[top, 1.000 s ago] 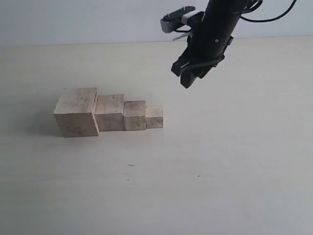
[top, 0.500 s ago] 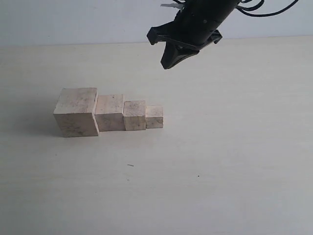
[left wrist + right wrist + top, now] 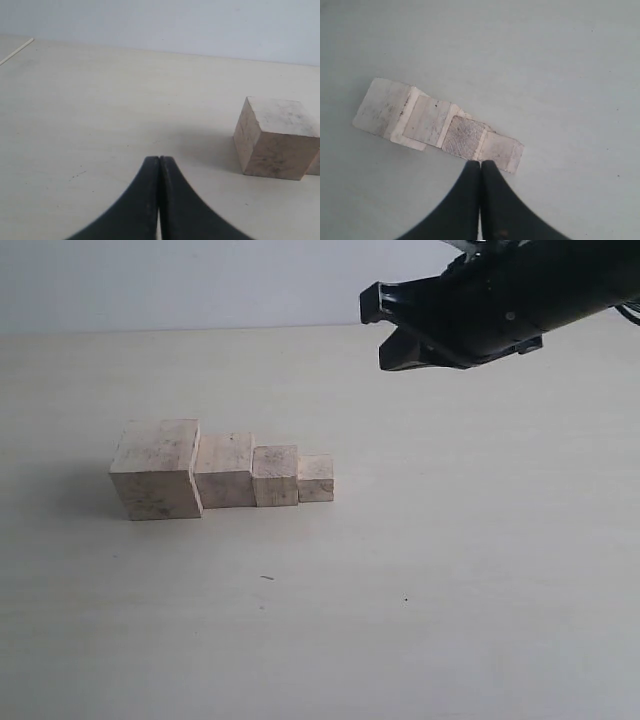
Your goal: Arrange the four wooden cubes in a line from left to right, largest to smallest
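The left gripper (image 3: 159,165) shows only in its own wrist view. Its two black fingers are pressed together with nothing between them, well above the pale table (image 3: 90,100). The largest cube (image 3: 277,140) stands ahead of the tips and well apart from them.

In the exterior view the largest cube sits at the left end of a straight row on the table. The second cube (image 3: 225,469) touches its right face. Two places along from the largest cube comes the third cube (image 3: 275,475). Farthest from it, closing the row, is the smallest cube (image 3: 316,478). All four rest flat, side against side, stepping down in height.

Up and to the right of the largest cube, past the row's small end and well clear of it, the right gripper (image 3: 385,332) hangs in the air. Its fingers are closed on each other and empty. Its wrist view looks down on the whole row.
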Action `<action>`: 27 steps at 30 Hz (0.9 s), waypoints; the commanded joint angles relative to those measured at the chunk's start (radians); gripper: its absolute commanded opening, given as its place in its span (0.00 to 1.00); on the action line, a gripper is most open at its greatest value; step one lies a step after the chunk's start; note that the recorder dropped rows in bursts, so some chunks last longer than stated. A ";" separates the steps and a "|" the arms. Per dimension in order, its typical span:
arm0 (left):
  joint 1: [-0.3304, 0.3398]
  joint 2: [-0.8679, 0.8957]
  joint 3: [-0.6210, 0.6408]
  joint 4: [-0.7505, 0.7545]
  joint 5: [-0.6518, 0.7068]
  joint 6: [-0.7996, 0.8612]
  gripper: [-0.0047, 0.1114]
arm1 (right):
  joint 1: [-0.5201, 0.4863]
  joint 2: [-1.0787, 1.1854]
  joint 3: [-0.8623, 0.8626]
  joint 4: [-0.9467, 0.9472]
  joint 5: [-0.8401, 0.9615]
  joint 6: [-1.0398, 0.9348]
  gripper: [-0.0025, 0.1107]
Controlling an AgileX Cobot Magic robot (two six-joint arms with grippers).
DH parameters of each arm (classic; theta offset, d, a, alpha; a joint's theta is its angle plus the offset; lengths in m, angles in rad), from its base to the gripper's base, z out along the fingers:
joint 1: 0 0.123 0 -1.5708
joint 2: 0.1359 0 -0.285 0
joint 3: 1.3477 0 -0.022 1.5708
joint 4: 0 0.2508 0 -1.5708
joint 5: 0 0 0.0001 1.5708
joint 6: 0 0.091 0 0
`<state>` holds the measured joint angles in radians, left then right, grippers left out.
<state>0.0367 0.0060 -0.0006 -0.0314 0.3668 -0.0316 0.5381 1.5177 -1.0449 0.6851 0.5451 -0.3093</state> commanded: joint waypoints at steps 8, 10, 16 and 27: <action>-0.007 -0.006 0.001 -0.006 -0.012 0.002 0.04 | -0.003 -0.077 0.007 -0.082 -0.085 -0.003 0.02; -0.007 -0.006 0.001 -0.006 -0.012 0.002 0.04 | -0.003 -0.094 0.007 -0.113 -0.100 -0.002 0.02; -0.007 -0.006 0.001 -0.006 -0.012 0.002 0.04 | -0.007 -0.164 0.007 -0.201 -0.168 0.048 0.02; -0.007 -0.006 0.001 -0.006 -0.012 0.002 0.04 | -0.227 -0.374 0.009 -0.312 -0.045 0.092 0.02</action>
<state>0.0367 0.0060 -0.0006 -0.0314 0.3668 -0.0316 0.3479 1.1879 -1.0402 0.4005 0.4831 -0.2207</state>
